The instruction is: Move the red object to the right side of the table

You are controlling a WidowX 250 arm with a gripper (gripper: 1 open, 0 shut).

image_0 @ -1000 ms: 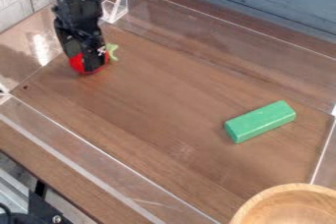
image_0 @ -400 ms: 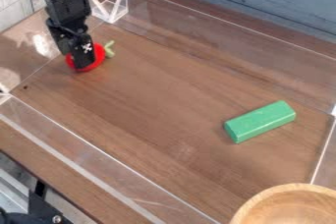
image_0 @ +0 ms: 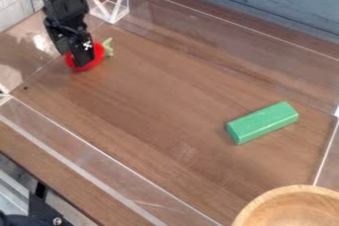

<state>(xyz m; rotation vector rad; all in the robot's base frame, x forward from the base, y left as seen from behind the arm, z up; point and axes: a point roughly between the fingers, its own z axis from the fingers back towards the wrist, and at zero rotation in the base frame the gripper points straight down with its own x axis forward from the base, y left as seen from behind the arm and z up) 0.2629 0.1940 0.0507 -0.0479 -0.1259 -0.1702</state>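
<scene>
The red object (image_0: 87, 63), a small round toy fruit with a green leaf on its right, sits on the brown table (image_0: 172, 101) near the far left corner. My gripper (image_0: 77, 52) points straight down right over it, its black fingers open and straddling the fruit's top. Much of the fruit is hidden behind the fingers; only its red sides, lower edge and the leaf show. Whether the fingers touch it cannot be told.
A green rectangular block (image_0: 261, 123) lies on the right part of the table. A round light wooden bowl (image_0: 291, 210) stands at the bottom right corner. Low clear acrylic walls (image_0: 126, 4) edge the tabletop, with one close behind the gripper.
The gripper has edged slightly left and up in the picture. The fruit has shifted slightly the same way; the block and bowl stay in place.
</scene>
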